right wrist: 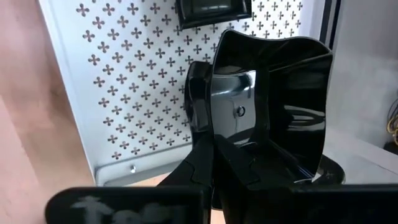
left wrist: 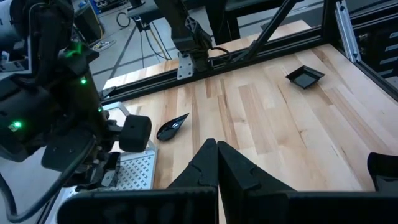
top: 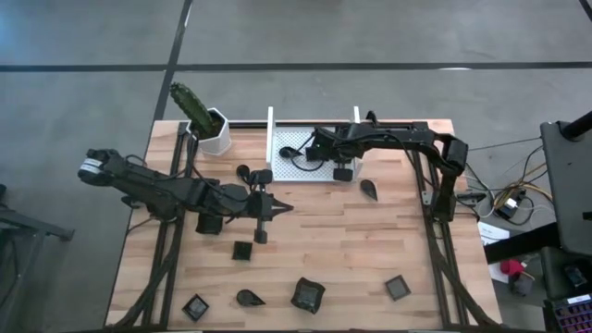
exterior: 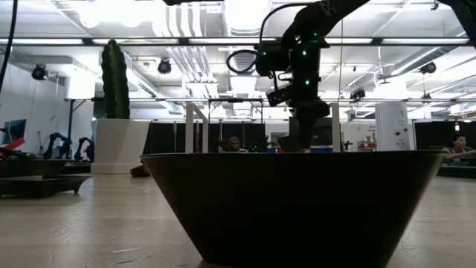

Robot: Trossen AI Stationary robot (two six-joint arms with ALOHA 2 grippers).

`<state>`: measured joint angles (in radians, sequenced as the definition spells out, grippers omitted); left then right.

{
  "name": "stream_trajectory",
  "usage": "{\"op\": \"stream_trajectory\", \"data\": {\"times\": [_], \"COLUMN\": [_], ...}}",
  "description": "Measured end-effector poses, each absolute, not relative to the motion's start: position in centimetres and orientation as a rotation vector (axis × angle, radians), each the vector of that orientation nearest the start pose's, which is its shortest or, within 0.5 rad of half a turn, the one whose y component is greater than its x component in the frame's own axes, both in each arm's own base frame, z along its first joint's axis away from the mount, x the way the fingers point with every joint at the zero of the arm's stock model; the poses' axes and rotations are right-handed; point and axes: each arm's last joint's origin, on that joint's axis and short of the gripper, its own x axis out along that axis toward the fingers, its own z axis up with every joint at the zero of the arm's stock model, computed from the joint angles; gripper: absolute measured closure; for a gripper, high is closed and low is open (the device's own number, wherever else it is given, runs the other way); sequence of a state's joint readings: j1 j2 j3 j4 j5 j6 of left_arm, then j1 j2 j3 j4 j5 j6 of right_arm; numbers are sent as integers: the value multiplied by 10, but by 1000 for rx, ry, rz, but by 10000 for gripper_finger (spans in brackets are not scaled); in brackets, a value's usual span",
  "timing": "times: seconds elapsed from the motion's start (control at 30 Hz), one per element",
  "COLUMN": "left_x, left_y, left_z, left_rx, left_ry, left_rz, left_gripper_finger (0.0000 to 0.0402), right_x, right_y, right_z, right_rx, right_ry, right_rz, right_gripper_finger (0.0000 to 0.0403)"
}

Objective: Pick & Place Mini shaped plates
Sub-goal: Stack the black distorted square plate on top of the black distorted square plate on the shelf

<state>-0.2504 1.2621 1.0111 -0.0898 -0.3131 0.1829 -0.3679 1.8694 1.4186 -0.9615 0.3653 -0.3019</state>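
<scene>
- right gripper (right wrist: 214, 155) hangs over the white perforated tray (top: 287, 171), fingers closed on the rim of a glossy square mini plate (right wrist: 270, 106), held tilted on edge above the tray floor.
- we see a second dark plate (right wrist: 214, 12) already lying in the tray, further in.
- left gripper (top: 262, 210) sits on our near side of the tray, over bare wood, fingers pressed together and holding nothing.
- other mini plates lie scattered: a teardrop (top: 369, 190) just beside the tray's right wall, a square (top: 242, 250) near the left gripper, and four more (top: 306, 294) well apart from the tray along the table's front edge.
- cactus pot (top: 215, 129) stands just left of the tray.
- handling, as we judge it: the plates look light, stiff and slick, probably brittle if dropped. the thin flared rim is the only real hold; a pinch across one wall, near its middle, should stop the plate swinging.
- we judge the held plate is about ready to be released.
</scene>
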Motion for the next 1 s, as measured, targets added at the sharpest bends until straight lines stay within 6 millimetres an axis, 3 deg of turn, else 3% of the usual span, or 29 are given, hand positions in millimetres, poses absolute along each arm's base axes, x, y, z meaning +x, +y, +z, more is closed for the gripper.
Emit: {"op": "stream_trajectory", "data": {"times": [1.0], "left_x": [275], "left_y": [-61], "left_z": [321], "left_rx": [275], "left_ry": [329], "left_rz": [33], "left_gripper_finger": [401], "right_x": [327], "right_y": [-141], "right_z": [203], "right_rx": [-257], "right_ry": [1543], "right_rz": [-357], "right_gripper_finger": [394]}}
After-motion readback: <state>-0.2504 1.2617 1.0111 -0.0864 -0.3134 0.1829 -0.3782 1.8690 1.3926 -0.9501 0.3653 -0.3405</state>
